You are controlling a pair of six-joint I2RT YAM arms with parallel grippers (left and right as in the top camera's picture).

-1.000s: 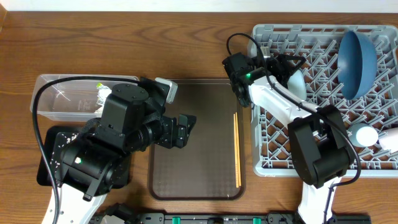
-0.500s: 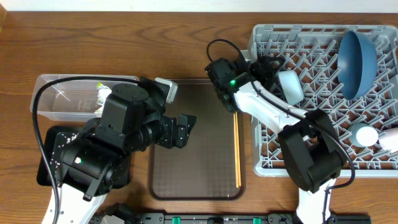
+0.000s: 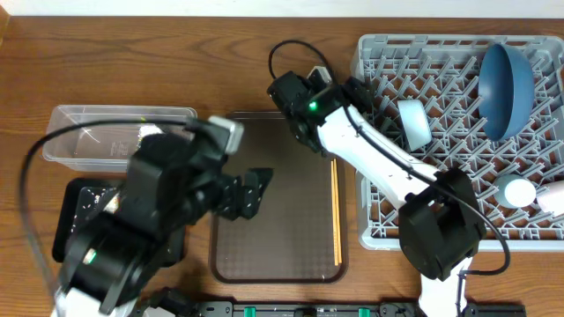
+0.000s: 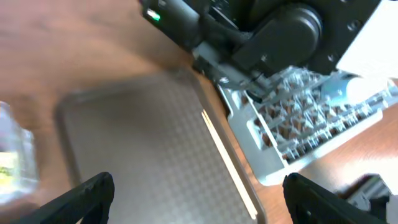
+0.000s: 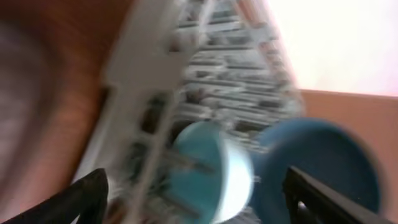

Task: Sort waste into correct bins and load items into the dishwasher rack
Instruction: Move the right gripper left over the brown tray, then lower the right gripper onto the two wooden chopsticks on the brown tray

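My left gripper (image 4: 198,190) is spread wide, empty, over the brown tray (image 3: 264,246). My right gripper (image 5: 198,193) is spread, empty. The chopsticks (image 3: 336,211) lie on the tray, frame centre. The light-blue cup (image 3: 412,123) sits in the rack (image 3: 423,41), upper right.

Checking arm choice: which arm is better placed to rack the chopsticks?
Right, probably: the right hand, open and empty, is beside the rack, and the chopsticks lie along the tray's rack-side edge.

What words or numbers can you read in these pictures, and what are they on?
None can be read.
The wrapper in the clear tub may carry print, but it is too small and blurred to read.
The grey rack and the brown tray show no readable lettering.
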